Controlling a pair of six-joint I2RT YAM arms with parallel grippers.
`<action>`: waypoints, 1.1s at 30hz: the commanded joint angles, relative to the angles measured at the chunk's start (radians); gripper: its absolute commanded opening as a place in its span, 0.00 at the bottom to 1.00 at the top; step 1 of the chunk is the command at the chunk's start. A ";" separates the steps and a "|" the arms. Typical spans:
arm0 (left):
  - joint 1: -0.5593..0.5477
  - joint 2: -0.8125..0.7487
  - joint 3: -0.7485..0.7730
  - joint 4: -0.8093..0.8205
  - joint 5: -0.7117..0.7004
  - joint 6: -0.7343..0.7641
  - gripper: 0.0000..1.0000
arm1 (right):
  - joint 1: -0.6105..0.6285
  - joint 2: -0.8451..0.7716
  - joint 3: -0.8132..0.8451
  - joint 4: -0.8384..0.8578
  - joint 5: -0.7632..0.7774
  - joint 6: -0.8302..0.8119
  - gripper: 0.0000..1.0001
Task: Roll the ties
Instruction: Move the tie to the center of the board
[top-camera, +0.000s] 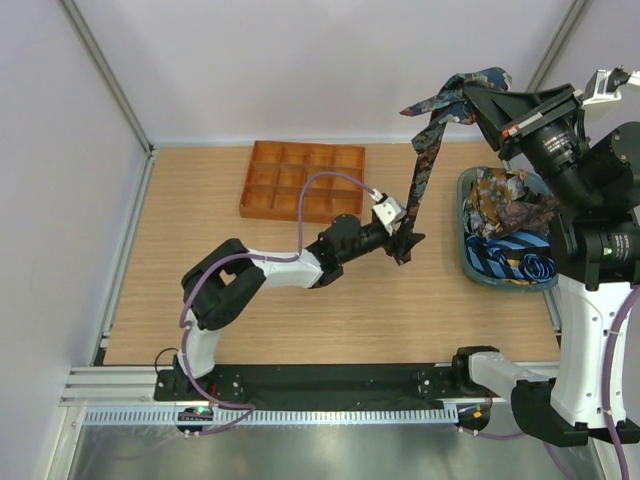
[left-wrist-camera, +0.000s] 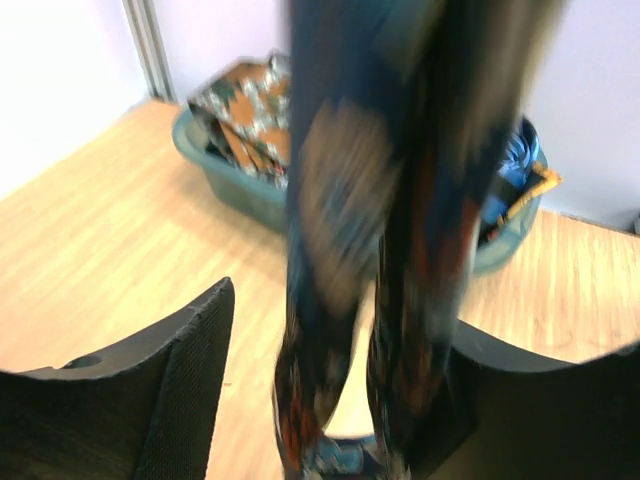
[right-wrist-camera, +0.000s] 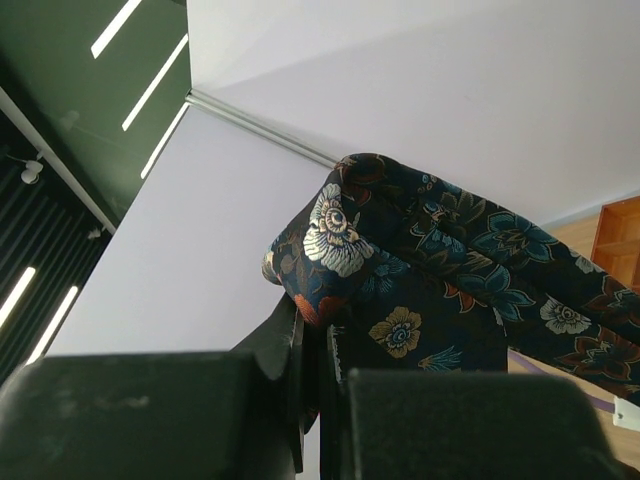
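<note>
No words, numbers or brand marks can be read in any view. A small red-and-white strip (top-camera: 519, 129) on the right arm (top-camera: 585, 190), just above the teal basket (top-camera: 464, 250), is too small to make out.

Pale lilac walls (top-camera: 300, 60) and 2 metal corner posts (top-camera: 105, 70) enclose a light wooden tabletop (top-camera: 450, 320).

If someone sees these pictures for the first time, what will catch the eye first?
A dark floral tie hangs in the air at the right, pinched at its top by the raised right hand. Its lower end hangs between the open fingers of the left hand over the middle of the table. More ties fill a teal basket at the right edge.
</note>
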 joint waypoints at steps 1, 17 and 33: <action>0.000 -0.022 -0.047 0.123 0.009 -0.051 0.65 | 0.004 0.003 0.055 0.034 0.009 0.028 0.01; -0.015 -0.175 -0.265 0.070 0.090 -0.373 0.00 | 0.003 -0.006 -0.058 0.008 0.190 -0.122 0.01; -0.018 -0.390 -0.483 -0.458 0.459 -0.695 0.00 | 0.003 -0.060 -0.721 0.235 0.426 -0.251 0.01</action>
